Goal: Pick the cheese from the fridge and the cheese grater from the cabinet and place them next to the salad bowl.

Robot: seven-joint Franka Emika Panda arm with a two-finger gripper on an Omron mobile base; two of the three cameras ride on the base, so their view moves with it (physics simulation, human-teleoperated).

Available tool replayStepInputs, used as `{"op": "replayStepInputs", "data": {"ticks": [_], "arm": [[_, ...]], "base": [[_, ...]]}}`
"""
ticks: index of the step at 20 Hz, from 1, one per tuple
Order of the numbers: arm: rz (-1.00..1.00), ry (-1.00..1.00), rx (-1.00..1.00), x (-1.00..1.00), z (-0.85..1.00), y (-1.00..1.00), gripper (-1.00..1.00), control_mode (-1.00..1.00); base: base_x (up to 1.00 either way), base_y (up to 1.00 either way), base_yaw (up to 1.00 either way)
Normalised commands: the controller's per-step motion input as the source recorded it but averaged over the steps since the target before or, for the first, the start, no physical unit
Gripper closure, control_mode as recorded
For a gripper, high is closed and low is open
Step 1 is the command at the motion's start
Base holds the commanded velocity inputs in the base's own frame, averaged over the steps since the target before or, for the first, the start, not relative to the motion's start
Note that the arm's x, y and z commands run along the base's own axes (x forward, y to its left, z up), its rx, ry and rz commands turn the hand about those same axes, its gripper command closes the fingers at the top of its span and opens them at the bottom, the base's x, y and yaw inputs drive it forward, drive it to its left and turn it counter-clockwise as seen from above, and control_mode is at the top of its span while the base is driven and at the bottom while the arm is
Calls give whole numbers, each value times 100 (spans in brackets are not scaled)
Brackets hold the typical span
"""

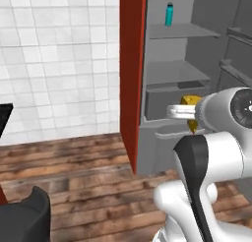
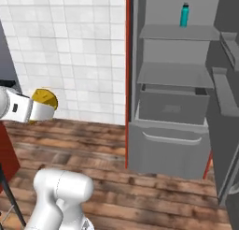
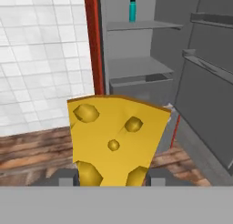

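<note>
Gripper (image 3: 111, 180) clenched on cheese (image 3: 113, 139): you hold light, stiff, smooth wedge low at flat flanks; slip likely. Fridge (image 3: 182, 77) open at 2 o'clock.

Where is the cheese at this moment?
The cheese is held in the claw, out of the fridge, in front of its open compartment; in the right base view it appears left, before the white tiled wall.
</note>
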Motion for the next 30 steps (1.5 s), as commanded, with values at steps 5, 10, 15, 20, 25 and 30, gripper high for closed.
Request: {"op": "replayStepInputs", "data": {"ticks": [5, 10, 15, 20, 25, 30], "arm": [[0, 0, 0, 0, 0, 0, 100, 100], [0, 0, 0, 0, 0, 0, 100, 100], [0, 0, 0, 0, 0, 0, 100, 100], [0, 0, 0, 0, 0, 0, 100, 100], [0, 0, 0, 0, 0, 0, 100, 100], [0, 0, 0, 0, 0, 0, 100, 100]], "base": [[-41, 31, 53], [-68, 45, 53], [-67, 46, 53], [-51, 35, 53], [-38, 35, 50], [-27, 38, 52]]}}
